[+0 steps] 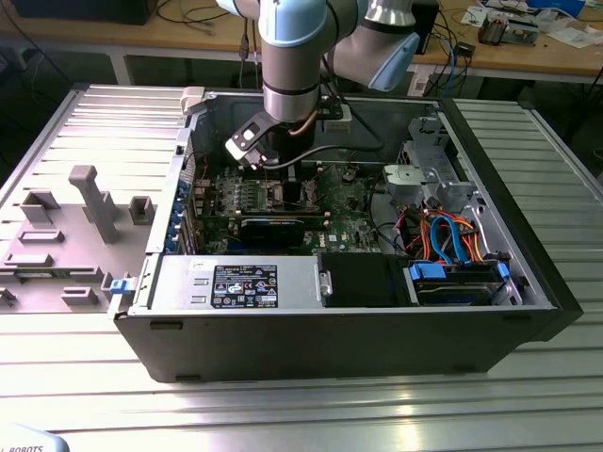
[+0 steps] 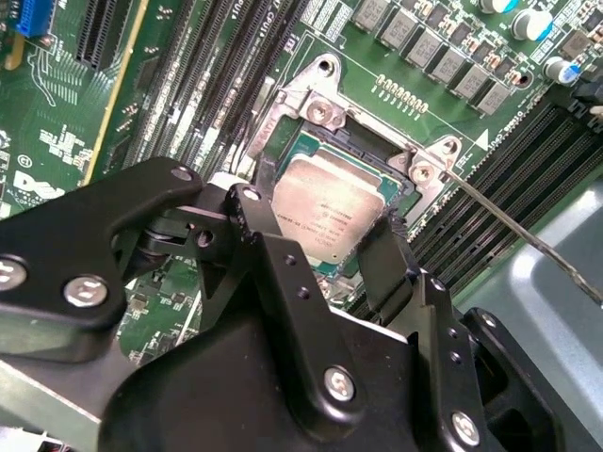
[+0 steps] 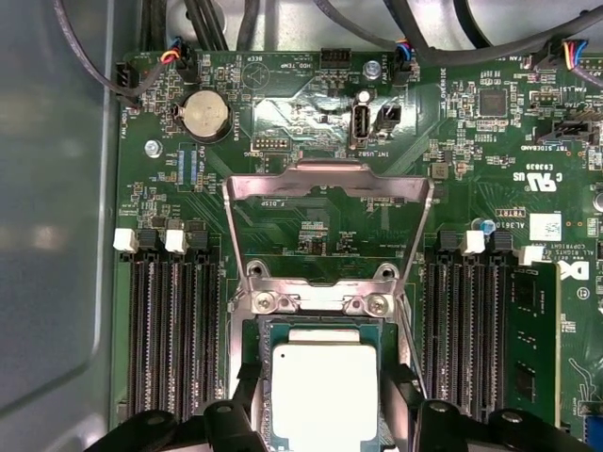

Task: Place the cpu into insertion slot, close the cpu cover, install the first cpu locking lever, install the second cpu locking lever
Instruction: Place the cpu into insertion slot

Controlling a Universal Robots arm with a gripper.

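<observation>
Two memory-slot banks (image 3: pixel 174 330) beside the cpu (image 3: pixel 325 391), cpu cover (image 3: pixel 330 177) open.

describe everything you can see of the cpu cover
The cpu cover is a thin silvery metal frame with a large square opening, through which the green board shows. It is swung open, away from the insertion slot, and joins it at a hinge bracket with two screws. The cpu lies uncovered at the slot. How steeply the cover leans cannot be told. Nothing else touches it.
</observation>
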